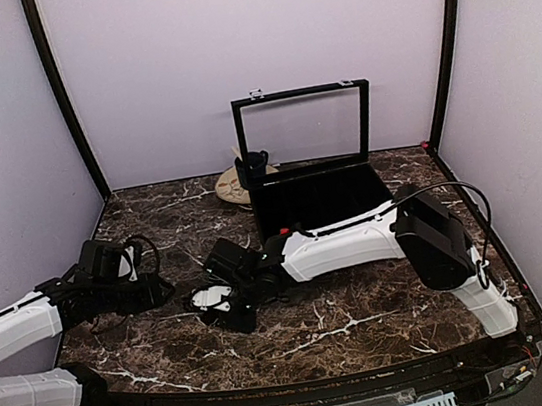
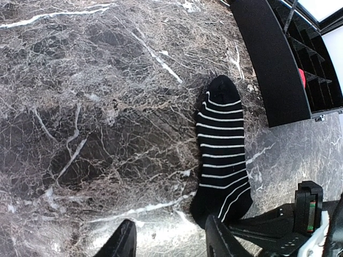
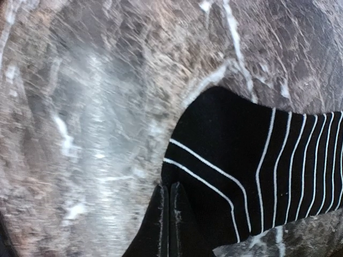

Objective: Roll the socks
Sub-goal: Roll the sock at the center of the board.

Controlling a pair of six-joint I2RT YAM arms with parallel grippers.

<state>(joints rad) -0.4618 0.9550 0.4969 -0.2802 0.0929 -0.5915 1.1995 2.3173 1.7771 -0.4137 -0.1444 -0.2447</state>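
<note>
On the dark, white-veined marble surface [image 1: 368, 316], just left of the front left corner of the black box [image 1: 321, 198], a sock [image 2: 222, 150] lies flat and stretched out. It is black with thin white stripes, its rounded toe pointing toward the box wall and its other end toward the near edge. The right end effector [image 3: 169, 188] is down at that near end, fingers pressed together with no gap between them and their tips over the sock's edge. I cannot tell whether any fabric is caught between them. The left end effector [image 2: 170, 242] hovers to the left of the sock, fingers partly apart with only bare marble between them, holding nothing. The box stands with its lid [image 1: 303, 128] raised upright, and something small and red [image 2: 302, 78] shows in one of its compartments. Left of the box, a dark blue mug [image 1: 254, 168] rests on a pale round object [image 1: 232, 188].
</note>
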